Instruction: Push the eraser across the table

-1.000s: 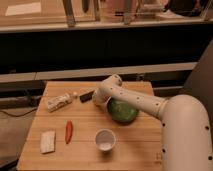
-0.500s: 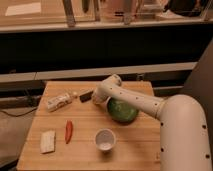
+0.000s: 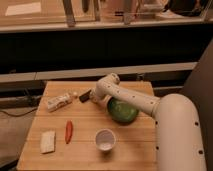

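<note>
— Well, what lies on the light wooden butcher-block table (image 3: 85, 159), starting at the left?
— A pale flat rectangular block (image 3: 48, 141) near the front corner. Farther back is a whitish bottle, then a slim red pepper-like piece (image 3: 69, 131).
— And the eraser?
— The small dark oblong eraser (image 3: 85, 96) sits toward the back, just right of the bottle. The gripper (image 3: 96, 95) is low, just beside its right end. How wide it stands I cannot tell.
— Further right?
— A white round cup (image 3: 105, 139) near the front, and a round green bowl (image 3: 122, 115) behind it, its far edge under the white arm (image 3: 135, 100).
</note>
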